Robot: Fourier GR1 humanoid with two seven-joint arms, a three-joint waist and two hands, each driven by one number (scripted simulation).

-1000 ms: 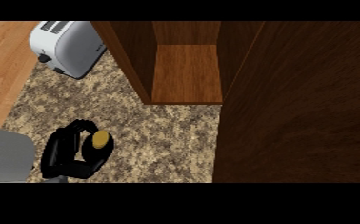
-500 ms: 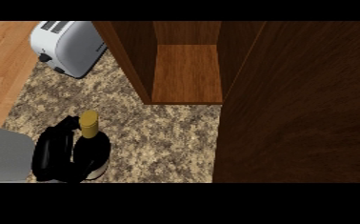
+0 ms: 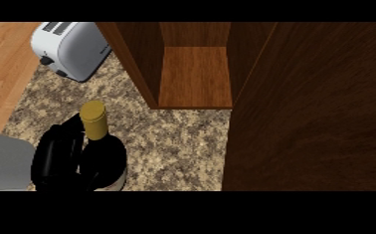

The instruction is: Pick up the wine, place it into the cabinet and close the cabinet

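Wine: the wine bottle [image 3: 99,143] sits at about eight o'clock in the head view, dark body low, yellow-capped neck pointing up toward twelve; it stays roughly upright, presumably so it can go onto the shelf standing.
Left hand: the left hand [image 3: 57,161] is curled round the bottle's body from the nine o'clock side, black fingers wrapping the dark glass, so it is gripping the wine; where finger ends and bottle begins is hard to separate.
Grey object: a fixed grey object shows at the left edge at nine o'clock, behind the hand.
Right hand: it shows nowhere in this view.
Cabinet: the cabinet [image 3: 195,76] stands open at twelve to one o'clock, its bare wooden shelf facing the bottle; the opening is well apart from the wine, up and to the right.
Door: the cabinet door [image 3: 308,108] fills the three o'clock side, swung wide, which leaves the way to the shelf free.
Worktop: the speckled stone worktop [image 3: 183,143] lies between bottle and cabinet.
Toaster: a white toaster [image 3: 70,46] sits at eleven o'clock, beside the cabinet's left wall.
Step in hand: judged as carrying the wine toward the shelf; placing and closing are not yet done.
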